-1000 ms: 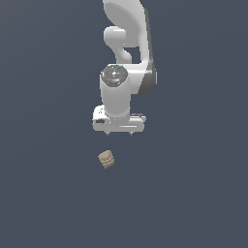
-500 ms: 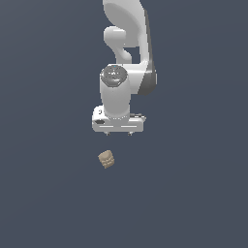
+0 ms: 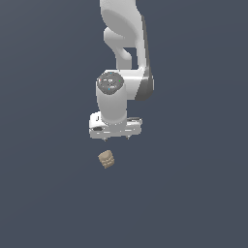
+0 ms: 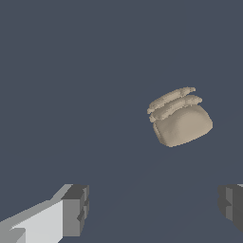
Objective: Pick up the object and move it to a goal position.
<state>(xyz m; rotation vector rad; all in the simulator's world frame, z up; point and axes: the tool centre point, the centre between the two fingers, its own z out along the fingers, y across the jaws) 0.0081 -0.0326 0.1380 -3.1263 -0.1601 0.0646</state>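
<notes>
- Nearest you in the exterior view sits the object (image 3: 106,159) — a small tan, ridged lump resting on the bench (image 3: 43,193), out in its middle, away from any edge or corner you can see.
- Just beyond and above it hangs the claw (image 3: 116,137), spread wide and holding nothing; the wrist view shows its two dark fingertips (image 4: 76,209) far apart, with the object (image 4: 180,118) off the line between them.
- Judging progress: nothing is grasped yet — you are at the approach. Centring, descending, closing, lifting and carrying to the goal all remain. No goal marker shows.
</notes>
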